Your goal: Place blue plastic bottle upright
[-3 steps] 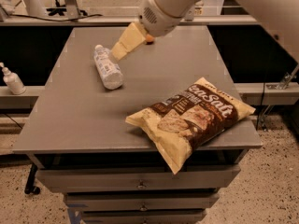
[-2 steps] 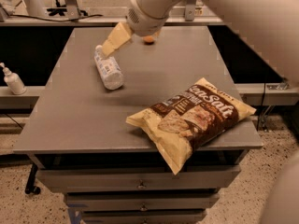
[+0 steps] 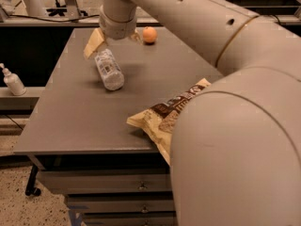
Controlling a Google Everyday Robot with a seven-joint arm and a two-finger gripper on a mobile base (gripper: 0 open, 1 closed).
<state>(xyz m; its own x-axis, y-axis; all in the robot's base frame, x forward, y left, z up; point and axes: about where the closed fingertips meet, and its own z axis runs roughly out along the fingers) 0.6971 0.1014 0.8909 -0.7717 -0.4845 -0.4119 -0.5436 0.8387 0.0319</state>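
The blue plastic bottle [image 3: 109,69] is clear with a pale printed label. It lies on its side on the grey table [image 3: 70,121], at the back left, with its far end pointing away from me. My gripper [image 3: 115,39] hangs just above and behind that far end. It is open, with one tan finger [image 3: 94,42] at the left of the bottle's far end and the other [image 3: 135,35] off to the right. The bottle's cap is hidden behind the left finger. Nothing is held.
An orange ball [image 3: 149,34] sits at the back of the table, right next to the right finger. A brown and tan chip bag [image 3: 162,119] lies at the front right, partly behind my arm. A white pump bottle [image 3: 12,81] stands on a ledge left of the table.
The gripper has moved left and down, closer to the bottle's far end. My arm now fills the right side of the view. The bottle has not moved.
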